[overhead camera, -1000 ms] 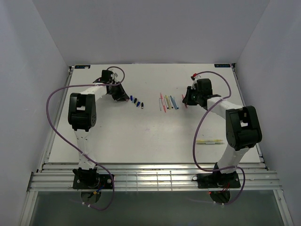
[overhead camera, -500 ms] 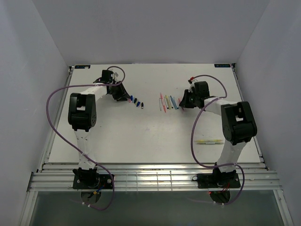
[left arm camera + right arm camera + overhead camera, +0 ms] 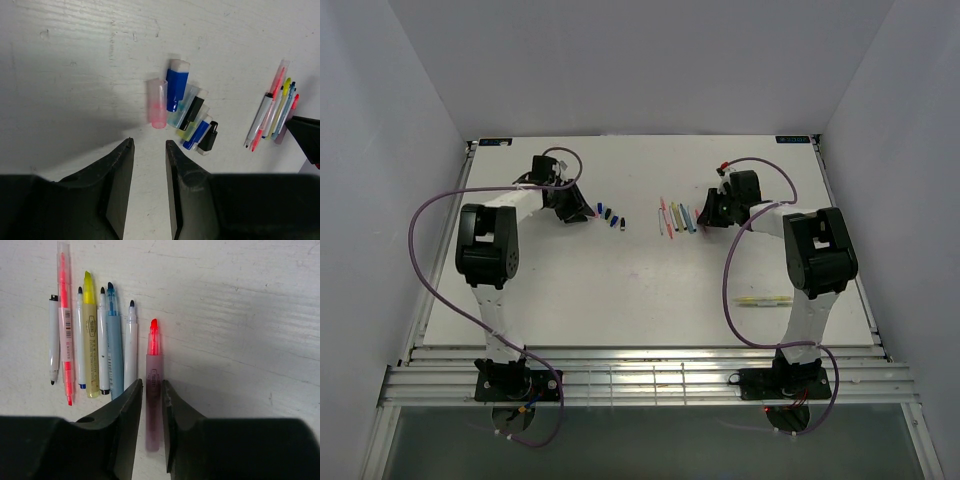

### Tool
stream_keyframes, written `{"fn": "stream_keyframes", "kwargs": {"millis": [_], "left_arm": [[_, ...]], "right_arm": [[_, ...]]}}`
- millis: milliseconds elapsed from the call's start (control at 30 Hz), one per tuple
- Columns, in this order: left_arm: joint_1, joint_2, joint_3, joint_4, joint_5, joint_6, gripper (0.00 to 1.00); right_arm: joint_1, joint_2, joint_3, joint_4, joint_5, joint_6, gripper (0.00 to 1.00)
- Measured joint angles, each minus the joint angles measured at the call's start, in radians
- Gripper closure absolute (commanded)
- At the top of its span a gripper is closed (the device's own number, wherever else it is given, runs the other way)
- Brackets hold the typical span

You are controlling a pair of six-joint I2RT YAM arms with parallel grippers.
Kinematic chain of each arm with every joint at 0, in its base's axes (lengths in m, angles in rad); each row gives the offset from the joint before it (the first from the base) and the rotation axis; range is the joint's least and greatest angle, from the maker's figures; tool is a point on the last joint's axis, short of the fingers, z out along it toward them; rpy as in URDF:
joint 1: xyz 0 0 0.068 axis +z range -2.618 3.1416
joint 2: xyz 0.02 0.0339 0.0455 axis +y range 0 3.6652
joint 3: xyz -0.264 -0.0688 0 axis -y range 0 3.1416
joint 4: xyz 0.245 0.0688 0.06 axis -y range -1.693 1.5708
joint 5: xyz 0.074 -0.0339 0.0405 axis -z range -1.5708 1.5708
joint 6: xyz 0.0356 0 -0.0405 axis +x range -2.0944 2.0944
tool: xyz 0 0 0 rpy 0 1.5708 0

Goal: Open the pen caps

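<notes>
Several pen caps (image 3: 177, 82) in pink, blue, black and yellow-green lie in a row on the white table (image 3: 620, 290); they also show in the top view (image 3: 610, 215). My left gripper (image 3: 149, 145) is open and empty just short of the pink cap (image 3: 157, 103). Several uncapped pens (image 3: 90, 335) lie side by side, also seen in the top view (image 3: 678, 217). A pink pen (image 3: 154, 380) lies on the table at the right end of the row, between the narrowly parted jaws of my right gripper (image 3: 152, 385). In the top view the left gripper (image 3: 575, 212) and right gripper (image 3: 708, 218) are low over the table.
A yellow pen (image 3: 765, 300) and another pen lie side by side on the table near the right arm. Purple cables (image 3: 420, 230) loop beside both arms. White walls enclose the table on the left, back and right.
The right gripper has moved left and down to the right end of the pen row, where the pink pen lies on the table. The left gripper has shifted slightly away from the caps.
</notes>
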Motion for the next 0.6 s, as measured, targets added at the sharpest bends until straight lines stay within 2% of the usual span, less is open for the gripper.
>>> {"fn": "stream_keyframes", "kwargs": {"millis": [400,600], "left_arm": [[0.000,-0.203,-0.116,0.017,0.018,-0.003,0.57],[0.000,-0.330,-0.195,0.031,0.059,-0.005,0.56]], "right_arm": [[0.000,-0.032,-0.003,-0.017,0.011,-0.005,0.62],[0.000,-0.276,-0.074,-0.097,0.113,0.003,0.61]]}}
